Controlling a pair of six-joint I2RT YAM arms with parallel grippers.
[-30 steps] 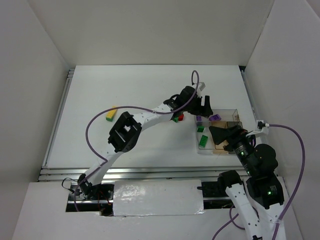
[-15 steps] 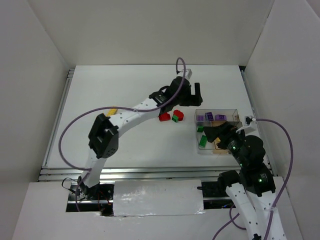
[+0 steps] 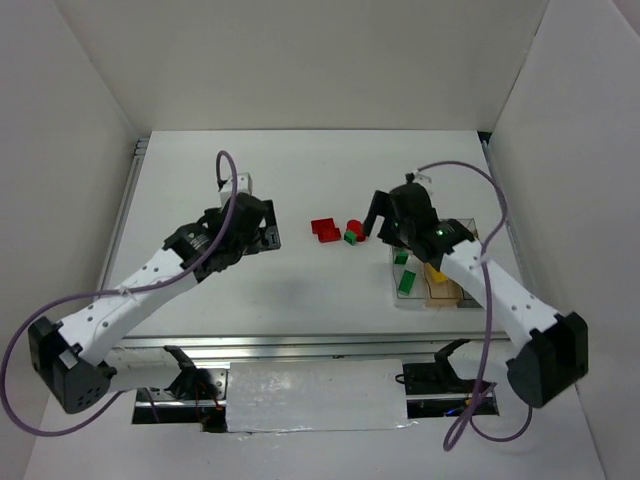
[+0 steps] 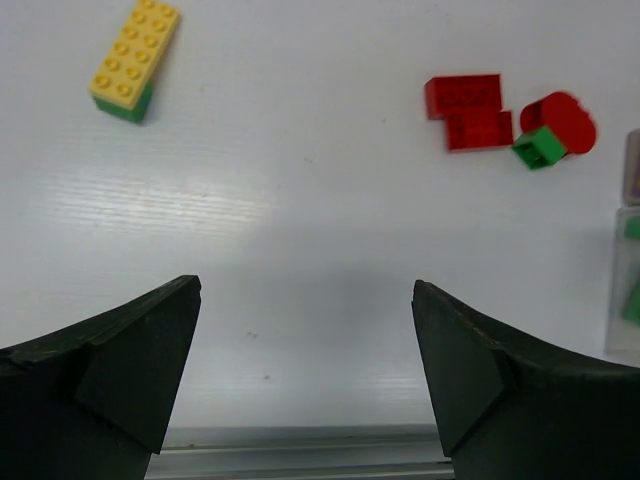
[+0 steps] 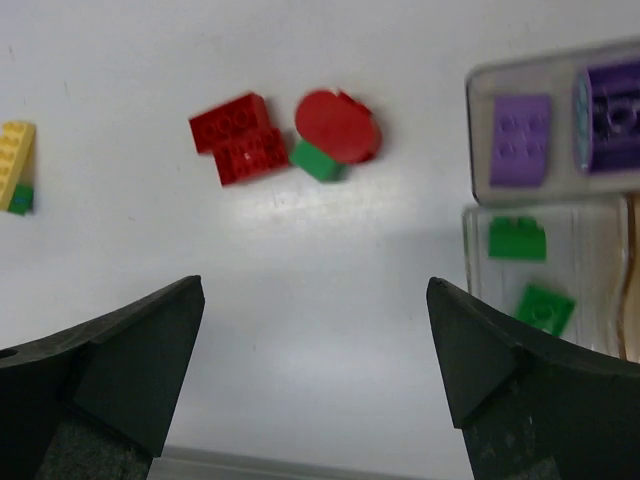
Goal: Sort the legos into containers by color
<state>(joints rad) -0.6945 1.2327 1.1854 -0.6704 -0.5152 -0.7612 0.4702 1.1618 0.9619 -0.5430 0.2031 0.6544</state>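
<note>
I'm holding my left hand wide open, nothing between its fingers, hovering over bare white counter. My right hand is spread open and empty too, hanging above the counter just left of the box.

Starting nearest on the right: the clear box is sitting at my right hand's 3 o'clock. Two green bricks are lying in its closer compartment, apart from each other. In the compartment beyond, two purple bricks are resting side by side, one pale and flat, one darker. Part of the box floor is showing tan in the top view.

Moving outward, the loose cluster is lying at my right hand's 12 o'clock and my left hand's 1 o'clock. Two red bricks are touching each other, offset like steps. Just beside them a red round piece is touching a small green brick tucked against its near edge.

Far off at my left hand's 11 o'clock, well apart from the cluster, a long yellow brick is lying at a slant with green showing under its near end.
</note>
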